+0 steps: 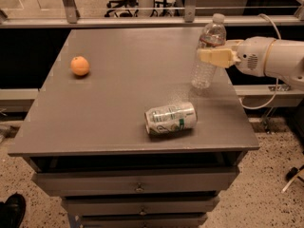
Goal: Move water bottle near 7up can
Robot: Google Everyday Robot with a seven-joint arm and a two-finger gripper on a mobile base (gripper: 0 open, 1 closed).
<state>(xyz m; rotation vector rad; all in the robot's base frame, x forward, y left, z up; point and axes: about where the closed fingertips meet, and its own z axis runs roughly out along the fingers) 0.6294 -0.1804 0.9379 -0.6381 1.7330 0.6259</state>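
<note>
The water bottle (207, 51) is clear with a white cap and stands upright at the right side of the grey table (118, 89). My gripper (212, 57) reaches in from the right and is shut on the bottle's middle. The bottle's base is at or just above the tabletop. The 7up can (170, 118) lies on its side near the table's front edge, in front and a little left of the bottle.
An orange (80, 65) sits at the table's left side. The table's right edge runs just under the white arm (273, 58). Drawers (137, 186) are below the front edge. A glass partition (142, 4) stands behind the table.
</note>
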